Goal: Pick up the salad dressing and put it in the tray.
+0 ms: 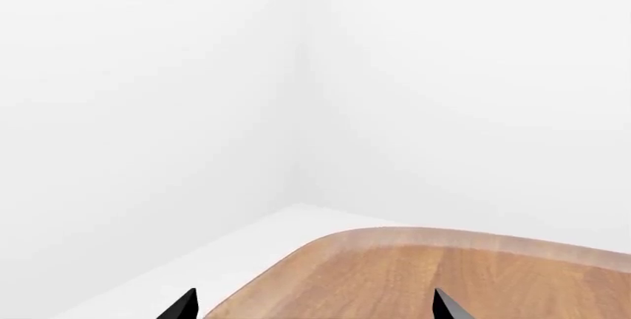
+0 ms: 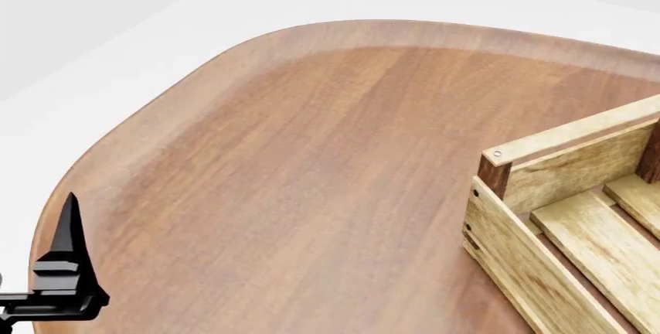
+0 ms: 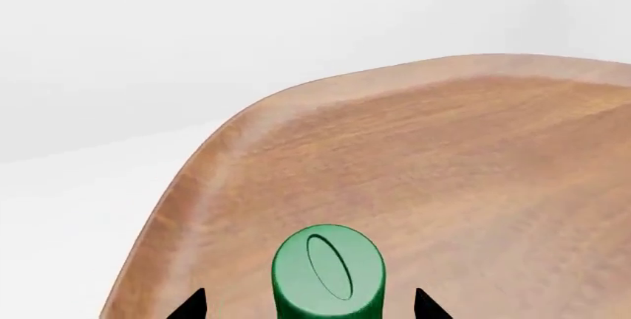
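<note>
1. White walls are surrounding a rounded wooden bench [image 2: 309, 164].
2. Tray [image 2: 562, 218] is sitting on the bench at its right side in the head view.
3. Salad dressing [image 3: 329, 271], green cap up, is standing between the parted tips of the right claw [image 3: 307, 306]; contact cannot be told.
4. Left claw [image 1: 313, 306] is hanging spread apart over the bench edge, well apart from the tray.

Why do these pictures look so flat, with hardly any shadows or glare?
Head view: even light, sharp throughout; the tray casts almost no shadow on the table. Right wrist view: the green cap is crisp, softly shaded, no glare. Left wrist view: mostly blank white walls, nothing blurred.
</note>
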